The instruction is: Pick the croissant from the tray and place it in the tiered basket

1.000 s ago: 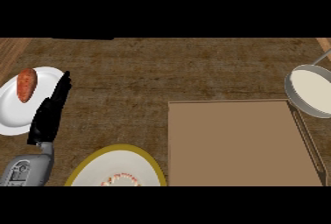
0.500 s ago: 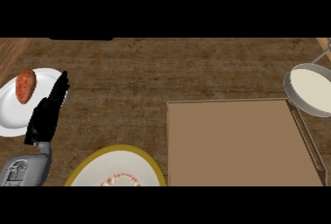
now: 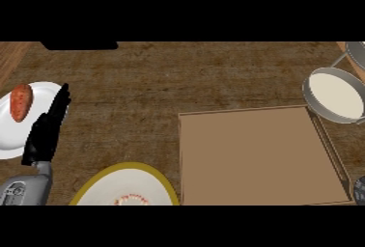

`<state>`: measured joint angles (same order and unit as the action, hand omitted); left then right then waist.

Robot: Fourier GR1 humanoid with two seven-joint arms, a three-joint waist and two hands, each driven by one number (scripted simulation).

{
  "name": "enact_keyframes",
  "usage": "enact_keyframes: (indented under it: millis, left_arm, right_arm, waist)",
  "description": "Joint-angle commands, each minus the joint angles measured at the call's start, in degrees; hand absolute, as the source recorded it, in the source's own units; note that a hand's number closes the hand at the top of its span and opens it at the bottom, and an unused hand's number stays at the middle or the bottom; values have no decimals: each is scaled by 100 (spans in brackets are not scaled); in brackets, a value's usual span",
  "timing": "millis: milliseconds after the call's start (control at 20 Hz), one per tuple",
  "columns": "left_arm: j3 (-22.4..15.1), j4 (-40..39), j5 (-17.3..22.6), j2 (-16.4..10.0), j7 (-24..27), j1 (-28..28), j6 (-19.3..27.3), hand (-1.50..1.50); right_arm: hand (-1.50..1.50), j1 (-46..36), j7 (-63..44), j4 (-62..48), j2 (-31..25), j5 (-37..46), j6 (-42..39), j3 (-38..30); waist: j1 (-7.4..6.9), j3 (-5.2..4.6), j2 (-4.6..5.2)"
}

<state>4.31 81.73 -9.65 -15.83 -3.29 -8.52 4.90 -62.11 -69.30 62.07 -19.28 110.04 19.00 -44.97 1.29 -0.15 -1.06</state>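
A yellow-rimmed plate (image 3: 121, 184) is sitting at the bench's (image 3: 143, 72) near edge. The left robot hand (image 3: 46, 130) is hanging released, fingers straight, over a white plate's (image 3: 10, 137) rim at the left edge. The tray (image 3: 249, 154) is lying toward the right edge, and the tiered basket (image 3: 335, 94) is standing beyond it.

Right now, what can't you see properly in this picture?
All in the head view:
Yellow-rimmed plate: the lower edge cuts it off, and the food on it too.
Tiered basket: the right edge cuts it off.
White plate: the left hand covers part of its rim.
Dark shape, lower right corner: cut off, cannot name it.
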Motion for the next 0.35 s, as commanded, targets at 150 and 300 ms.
enact_keyframes:
  millis: [150, 300]
  left_arm:
    - [122, 33, 36, -11, -38, 101, 60, 0]
    - [59, 29, 53, 56, 104, 265, 15, 0]
  right_arm:
    - [-150, 564, -900, 2386, 1613, 449, -467, 147]
    - [-150, 1021, -509, 3481, 1893, 333, -694, 408]
  waist:
    - [133, 0, -55]
    - [141, 1, -85]
